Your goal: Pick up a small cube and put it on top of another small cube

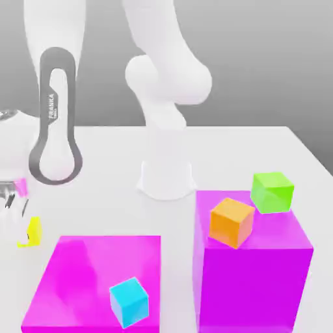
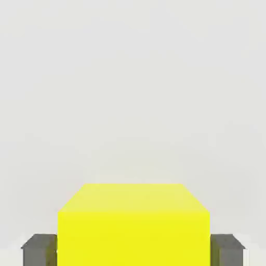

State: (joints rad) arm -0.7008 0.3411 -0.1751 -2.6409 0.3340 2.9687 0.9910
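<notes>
Clamping the yellow cube [image 2: 134, 226] from both sides, the gripper [image 2: 134, 249] has a dark finger [image 2: 39, 249] pressed against each side face, above the white table [image 2: 133, 93]. Plain, bright and unmarked, the cube sits square between the fingers with no long axis, its top face level. Seen from outside, it hangs at the exterior view's far left [image 1: 30, 232], well apart from the low magenta block [image 1: 84, 273] carrying a cyan cube [image 1: 129, 302], and the tall magenta block [image 1: 260, 273] carrying orange [image 1: 231, 222] and green [image 1: 272, 191] cubes.
</notes>
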